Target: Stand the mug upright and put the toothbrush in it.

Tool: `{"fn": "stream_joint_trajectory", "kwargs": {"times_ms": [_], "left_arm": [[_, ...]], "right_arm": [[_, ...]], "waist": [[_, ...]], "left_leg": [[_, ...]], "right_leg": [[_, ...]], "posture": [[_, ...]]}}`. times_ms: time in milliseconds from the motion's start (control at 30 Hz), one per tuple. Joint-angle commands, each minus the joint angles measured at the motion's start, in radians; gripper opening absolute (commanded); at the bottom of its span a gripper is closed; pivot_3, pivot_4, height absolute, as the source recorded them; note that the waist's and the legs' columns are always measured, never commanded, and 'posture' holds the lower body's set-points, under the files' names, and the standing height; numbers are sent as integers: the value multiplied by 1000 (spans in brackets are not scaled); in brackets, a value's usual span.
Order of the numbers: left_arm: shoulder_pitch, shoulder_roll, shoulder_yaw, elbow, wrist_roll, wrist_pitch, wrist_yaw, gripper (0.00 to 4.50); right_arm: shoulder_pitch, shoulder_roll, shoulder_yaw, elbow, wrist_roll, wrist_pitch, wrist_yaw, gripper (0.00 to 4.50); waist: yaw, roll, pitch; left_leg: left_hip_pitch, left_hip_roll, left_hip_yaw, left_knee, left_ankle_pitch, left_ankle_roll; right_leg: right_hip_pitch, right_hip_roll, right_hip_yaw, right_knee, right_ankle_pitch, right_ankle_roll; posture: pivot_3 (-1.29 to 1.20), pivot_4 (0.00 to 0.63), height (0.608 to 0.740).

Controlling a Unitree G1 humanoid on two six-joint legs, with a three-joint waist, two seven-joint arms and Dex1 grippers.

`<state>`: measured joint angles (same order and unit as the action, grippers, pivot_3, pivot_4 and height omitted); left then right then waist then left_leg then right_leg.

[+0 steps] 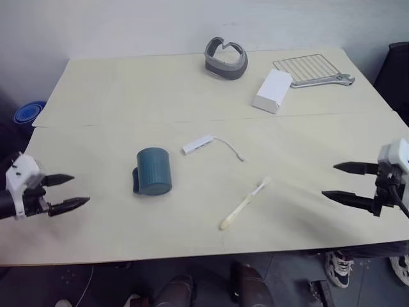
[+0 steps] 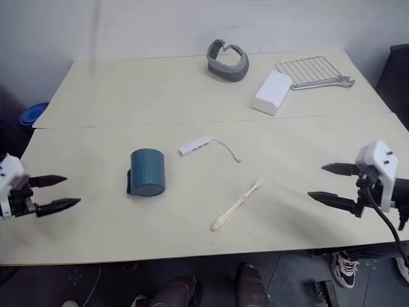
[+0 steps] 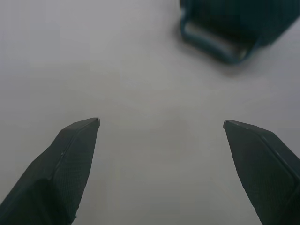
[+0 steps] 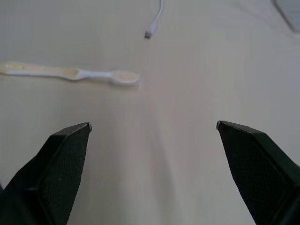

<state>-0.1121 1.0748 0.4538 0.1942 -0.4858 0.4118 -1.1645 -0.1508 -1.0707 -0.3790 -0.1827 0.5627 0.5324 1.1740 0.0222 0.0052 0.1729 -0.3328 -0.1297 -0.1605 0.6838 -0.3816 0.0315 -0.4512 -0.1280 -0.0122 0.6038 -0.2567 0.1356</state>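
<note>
Grippers come first, at the near edge of the pale table (image 1: 128,96). We see the left gripper (image 1: 69,192) at the table's left side, its two black fingers spread wide with nothing between them, pointing inward toward the middle. The right gripper (image 1: 342,182) hovers at the right side, fingers likewise spread and empty, pointing inward toward the left.

Between them, a little nearer the right gripper, we find the toothbrush (image 1: 244,204) lying flat on the table, angled, with its white bristle head at the far right end and its cream handle toward us. Left of it, well apart, the mug (image 1: 154,171) lies on its side, its handle on the left, toward the left gripper; in the left wrist view that handle faces the open fingers.

Just beyond the mug and the toothbrush we see a white hub (image 1: 197,144) with a thin cable (image 1: 230,148) trailing to the right.

Farther back sit a white box (image 1: 273,91), a wire rack (image 1: 305,68) with a wrench (image 1: 326,80) along its near edge, and a grey curved band (image 1: 225,59). A blue bowl (image 1: 29,113) shows off the table's left edge.
</note>
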Motion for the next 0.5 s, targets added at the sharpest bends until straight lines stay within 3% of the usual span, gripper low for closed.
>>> {"fn": "stream_joint_trajectory", "kwargs": {"times_ms": [33, 133, 267, 367, 500], "left_arm": [[-46, 73, 39, -119, -104, 105, -74, 4495], [-109, 106, -4, -198, -135, 136, -115, 4495], [-181, 97, -64, -273, -143, 143, -112, 4495], [-233, 68, -129, -346, -141, 131, -96, 4495], [-293, 40, -176, -389, -145, 145, -74, 4495]], "right_arm": [[-203, 55, 158, -53, -29, -11, -52, 4480], [-483, 215, 390, 51, -148, 6, -118, 4480], [-684, 404, 536, 258, -278, 3, -220, 4480], [-791, 604, 568, 469, -340, 16, -374, 4480], [-818, 722, 594, 610, -406, -19, -442, 4480]], "waist": [[-11, -1, 1], [-28, -1, 1], [-33, -1, 1], [-43, -1, 1], [-51, -1, 1]], "left_leg": [[0, 1, 1, 0, 0, -1], [-1, 2, 3, 0, -1, -2], [-5, 4, 7, -2, -1, -2], [-6, 4, 7, -1, -1, -2], [-6, 4, 7, 0, -1, -2]], "right_leg": [[-1, 1, 1, 1, 0, 0], [-4, 3, 2, 3, 0, -1], [-12, 5, 6, 7, 0, -2], [-13, 12, 6, 7, 0, -2], [-13, 12, 5, 8, 0, -2]], "posture": [[0, 150, 740], [0, 150, 740], [0, 150, 740], [0, 150, 740], [0, 150, 740]]}}
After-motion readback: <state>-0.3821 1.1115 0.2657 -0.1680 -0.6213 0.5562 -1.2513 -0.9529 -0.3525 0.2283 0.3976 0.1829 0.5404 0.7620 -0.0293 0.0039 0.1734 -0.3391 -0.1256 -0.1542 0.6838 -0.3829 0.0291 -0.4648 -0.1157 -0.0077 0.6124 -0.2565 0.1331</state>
